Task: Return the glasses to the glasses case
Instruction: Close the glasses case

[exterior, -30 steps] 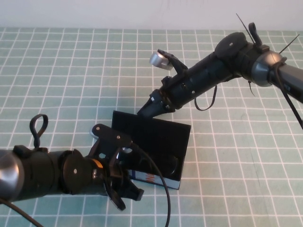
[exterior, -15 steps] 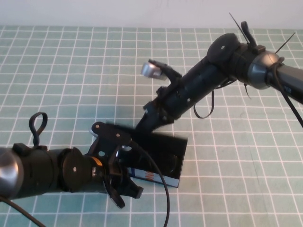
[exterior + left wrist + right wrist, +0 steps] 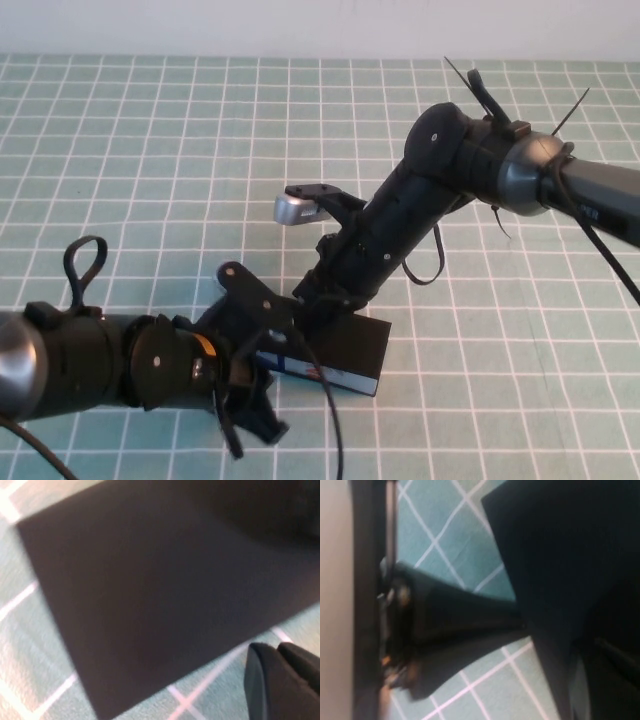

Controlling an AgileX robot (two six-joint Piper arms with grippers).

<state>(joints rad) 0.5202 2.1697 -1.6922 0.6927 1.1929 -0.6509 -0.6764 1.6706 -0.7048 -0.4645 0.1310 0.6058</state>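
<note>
The case (image 3: 345,352) lies near the table's (image 3: 150,150) front edge, long axis across, printed edge facing front — contents unseen. The right gripper (image 3: 315,300), fingers together, presses its lid; the left gripper (image 3: 250,405) sits at its front-left corner — opening unclear. The left wrist view shows black lid, the mat around it and a gripper finger.

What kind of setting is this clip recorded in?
Probably a lab tabletop rig: a green grid-patterned mat against a plain pale wall, with only the glasses case out, the left gripper at its near edge and the shut right gripper pressing its lid.
</note>
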